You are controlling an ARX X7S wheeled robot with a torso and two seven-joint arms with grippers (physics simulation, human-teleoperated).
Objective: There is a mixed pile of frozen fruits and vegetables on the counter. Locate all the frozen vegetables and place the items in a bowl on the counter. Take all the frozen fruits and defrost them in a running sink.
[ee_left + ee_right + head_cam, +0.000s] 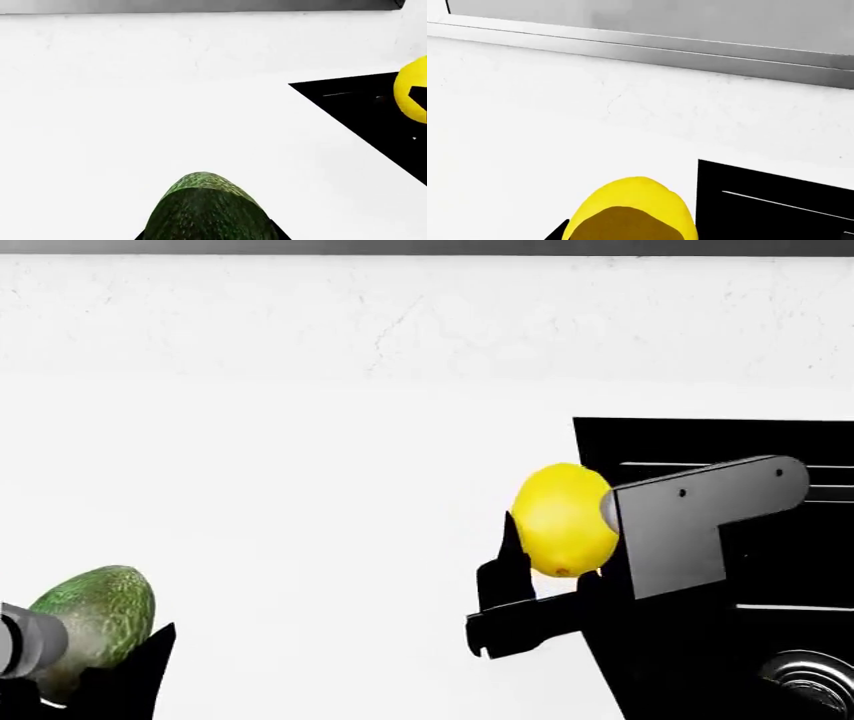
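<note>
While both arms carry something, the white worktop (pixel 294 490) fills most of the head view, bare white out to a grey strip along the far edge. Black sink (pixel 747 455) sits at the right; one steel drain (pixel 809 677) shows at its near right corner.

Right arm's grey link (pixel 701 515) reaches in from the right over the sink. Right pincer (pixel 534 585) is pinching the yellow lemon (pixel 563 518): dark fingers on either side of it, lemon upright, held at the sink's left edge, over the line between worktop and basin. Right wrist view confirms the lemon (pixel 634 210) seated between the fingers, sink corner just beside it.

Left pincer (pixel 94 660) is at the near left corner of the head view, closed on the green bumpy oval (pixel 94 620); dark finger visible on its right side, grey wrist cylinder on its left. Left wrist view shows the oval (pixel 207 210) sticking out from the pincer over bare worktop, well apart from the sink, lemon (pixel 412 95) visible far off at the sink.
</note>
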